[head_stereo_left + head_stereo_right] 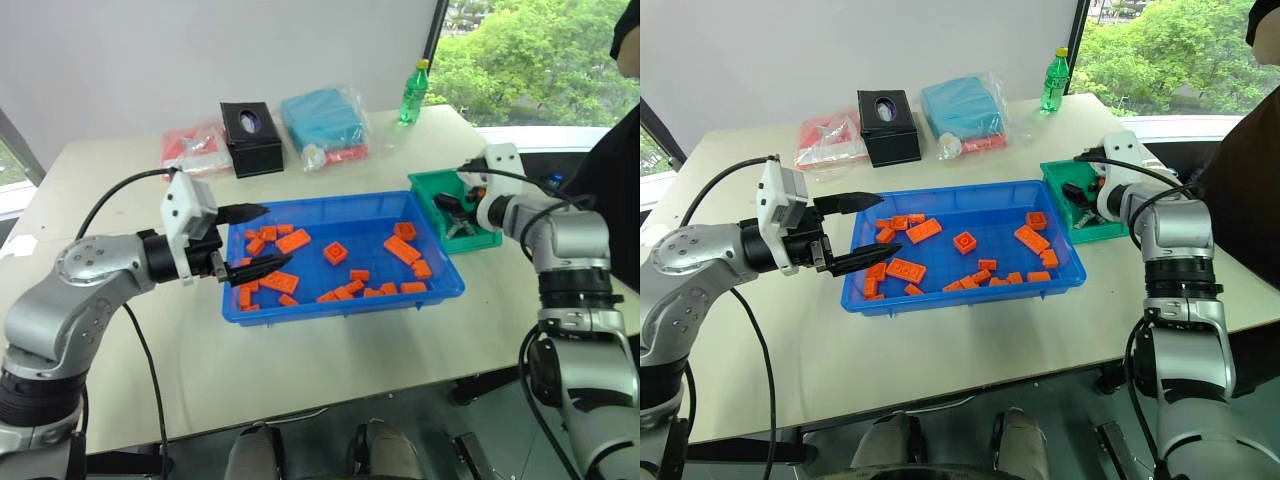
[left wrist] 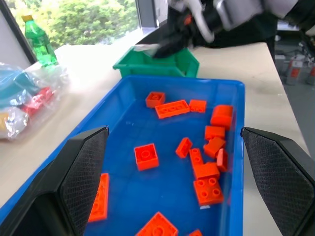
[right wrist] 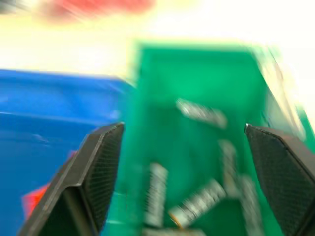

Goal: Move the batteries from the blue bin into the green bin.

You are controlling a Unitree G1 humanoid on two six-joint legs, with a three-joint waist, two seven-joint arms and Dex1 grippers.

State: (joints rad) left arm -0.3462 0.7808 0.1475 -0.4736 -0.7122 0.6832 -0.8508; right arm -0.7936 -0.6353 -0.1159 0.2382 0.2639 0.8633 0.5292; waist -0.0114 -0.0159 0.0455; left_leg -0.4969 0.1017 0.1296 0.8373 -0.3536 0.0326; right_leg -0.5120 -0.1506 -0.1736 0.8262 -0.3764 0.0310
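The blue bin (image 1: 340, 310) lies mid-table and holds several flat orange blocks (image 1: 403, 249). Against its far right corner stands the green bin (image 3: 197, 64), where several batteries (image 3: 197, 202) lie on the floor. My right gripper (image 3: 183, 129) hovers over the green bin, open, with nothing between its fingers; the left eye view shows it at the bin's mouth (image 1: 455, 210). My left gripper (image 1: 280, 234) hangs open over the blue bin's left end, above the orange blocks and holding nothing.
Along the table's far side sit a red plastic package (image 1: 195, 148), a black tissue box (image 1: 250, 135), a teal wrapped package (image 1: 322, 120) and a green bottle (image 1: 412, 92). A person in dark clothing (image 1: 615, 170) stands at the far right, beyond the green bin.
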